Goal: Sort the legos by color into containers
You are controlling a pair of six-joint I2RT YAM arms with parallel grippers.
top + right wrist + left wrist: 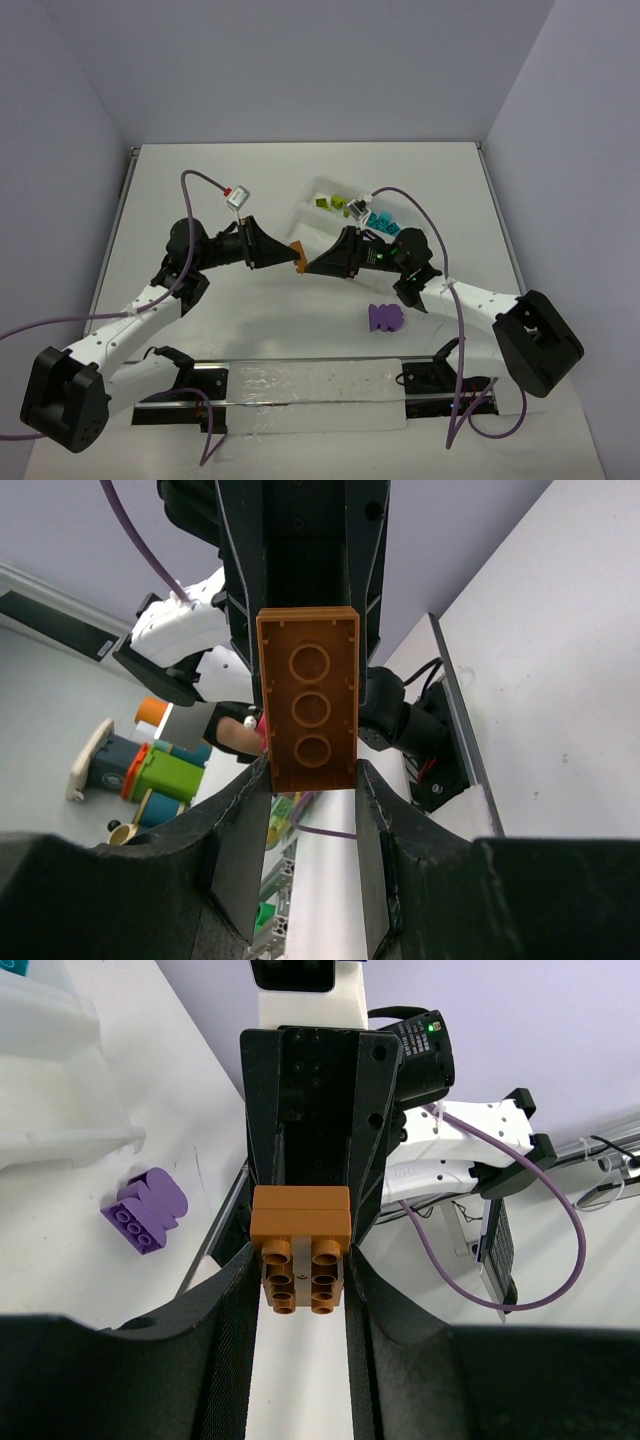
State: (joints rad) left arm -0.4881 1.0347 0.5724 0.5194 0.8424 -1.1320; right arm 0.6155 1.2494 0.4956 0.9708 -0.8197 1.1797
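Observation:
An orange-brown lego clump [297, 252] hangs in the air above the table's middle, held from both sides. My left gripper [290, 252] is shut on it from the left, its studs facing the left wrist view [300, 1215]. My right gripper [309, 266] is shut on it from the right, its hollow underside facing the right wrist view [308, 680]. A purple lego [385, 317] lies on the table in front of the right arm, also in the left wrist view [145, 1210]. The white tray [308, 207] behind holds lime green legos [338, 204] and teal legos [382, 221] in separate compartments.
A long clear strip with black brackets [310, 385] lies along the near edge between the arm bases. Purple cables loop over both arms. Walls close in the table at the back and both sides.

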